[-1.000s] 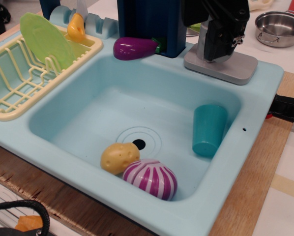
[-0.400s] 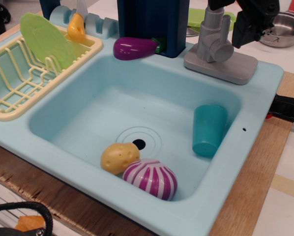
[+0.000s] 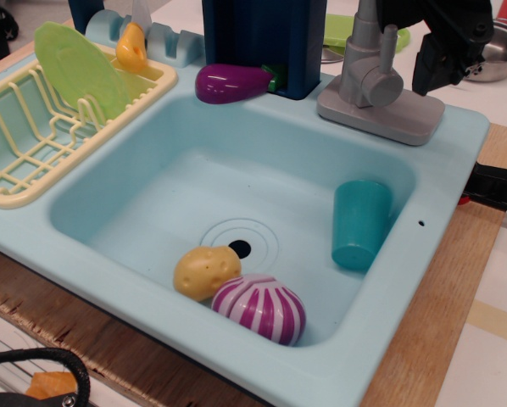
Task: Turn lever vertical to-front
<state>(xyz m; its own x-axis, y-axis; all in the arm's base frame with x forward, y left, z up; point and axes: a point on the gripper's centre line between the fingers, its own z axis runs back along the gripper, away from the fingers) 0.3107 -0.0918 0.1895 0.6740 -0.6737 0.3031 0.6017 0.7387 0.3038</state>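
The lever is a slim grey bar standing nearly upright from a round grey joint on a flat grey base at the sink's back right corner. My black gripper hangs just right of the lever, at joint height, apart from it and holding nothing. Its upper part runs off the top edge. I cannot see how the jaws stand.
The light blue sink holds a teal cup, a yellow potato and a striped purple onion. A purple eggplant lies by a dark blue block. A dish rack stands left, a steel pot back right.
A second ago the gripper covered the lever. It has drawn away to the right, so the upright bar and its joint now show.
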